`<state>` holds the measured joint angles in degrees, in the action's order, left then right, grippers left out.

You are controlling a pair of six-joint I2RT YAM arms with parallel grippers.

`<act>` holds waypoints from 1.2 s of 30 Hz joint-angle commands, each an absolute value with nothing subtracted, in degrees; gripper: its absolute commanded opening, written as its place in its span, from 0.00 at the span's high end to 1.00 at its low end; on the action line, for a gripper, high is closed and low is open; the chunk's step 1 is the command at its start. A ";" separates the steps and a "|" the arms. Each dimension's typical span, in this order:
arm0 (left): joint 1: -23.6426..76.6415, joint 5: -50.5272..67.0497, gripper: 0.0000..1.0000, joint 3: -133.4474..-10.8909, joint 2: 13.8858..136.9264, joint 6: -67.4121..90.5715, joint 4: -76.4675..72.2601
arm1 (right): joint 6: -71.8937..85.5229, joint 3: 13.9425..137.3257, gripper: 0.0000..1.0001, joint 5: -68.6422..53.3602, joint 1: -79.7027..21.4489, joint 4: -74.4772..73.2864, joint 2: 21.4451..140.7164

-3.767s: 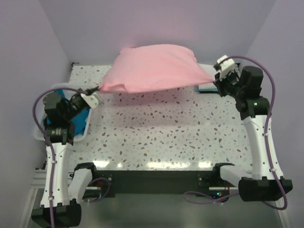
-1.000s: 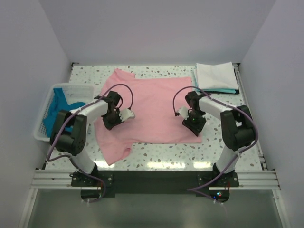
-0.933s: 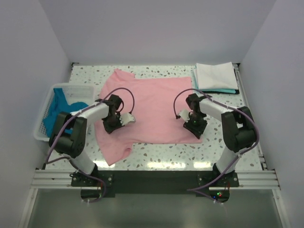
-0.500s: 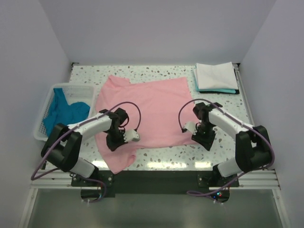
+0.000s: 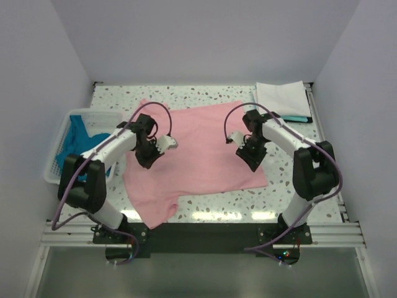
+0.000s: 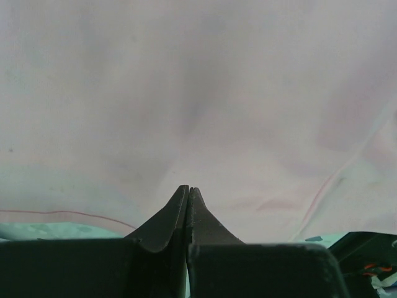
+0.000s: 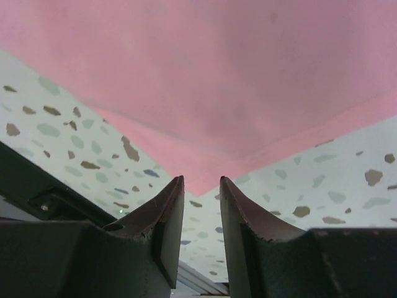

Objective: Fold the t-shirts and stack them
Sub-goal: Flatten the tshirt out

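**Pink Shirt Laid Out, First Fold Not Yet Made**

Top view. Found the pink shirt (image 5: 198,149) spread across the middle of the table (image 5: 205,93), one sleeve trailing towards the near edge on the left. Saw the left gripper (image 5: 156,148) low over the shirt's left side and the right gripper (image 5: 243,146) low over its right side. Noted a white shirt (image 5: 282,98) folded in the far right corner on top of a folded teal shirt (image 5: 296,118). Also noted a loose teal shirt (image 5: 79,141) in the basket (image 5: 54,155) at the left edge. Judged the step in hand to be squaring the cloth up for its first fold. Best done by smoothing the near-left sleeve first, then taking one side at two matching points and carrying both across level and slowly, to avoid dragging the whole shirt.

Left wrist view. Found the left gripper (image 6: 188,188) with its fingers pressed together and nothing visible between them, over pale pink cloth.

Right wrist view. Found the right gripper (image 7: 201,180) with its fingers a little apart, clamping nothing, poised over a corner of the pink shirt with bare table on either side.

Surface and room. Speckled, glossy top, probably slippery under cloth. Plain pale lilac walls (image 5: 198,37) close on three sides.
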<state>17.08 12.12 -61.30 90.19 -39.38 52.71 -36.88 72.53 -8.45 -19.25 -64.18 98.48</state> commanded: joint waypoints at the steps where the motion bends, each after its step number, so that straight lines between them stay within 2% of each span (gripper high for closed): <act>1: 16.44 8.88 1.00 -61.96 92.89 -36.92 48.79 | -34.10 74.18 0.67 -6.77 -19.60 -58.63 102.12; 7: 16.44 8.97 1.00 -60.82 95.97 -35.77 47.03 | -36.47 69.71 0.67 -2.55 -19.60 -56.16 104.15; 14: 17.14 9.14 1.00 -55.38 95.54 -37.26 47.11 | -39.81 58.65 0.68 -0.44 -19.86 -57.21 99.32; 23: 28.91 11.68 1.00 -49.57 93.51 -35.25 48.69 | -42.62 49.48 0.71 -1.23 -20.57 -63.27 91.50; 26: 29.18 13.27 1.00 -49.40 93.43 -35.07 51.32 | -44.38 52.28 0.69 -3.86 -20.65 -68.44 89.21; 31: 26.82 14.06 0.99 -56.39 90.18 -37.88 56.24 | -44.04 65.17 0.57 -13.70 -19.17 -75.84 87.98; 33: 22.87 15.64 0.94 -61.32 90.44 -38.84 58.17 | -42.64 69.85 0.51 -15.37 -17.85 -76.03 89.29; 36: 16.89 20.29 0.85 -72.40 92.80 -37.80 57.75 | -39.39 79.95 0.49 -15.03 -16.44 -72.61 94.28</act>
<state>21.91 14.70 -62.37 92.82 -37.56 58.06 -42.30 72.10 -11.79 -18.11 -73.10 90.87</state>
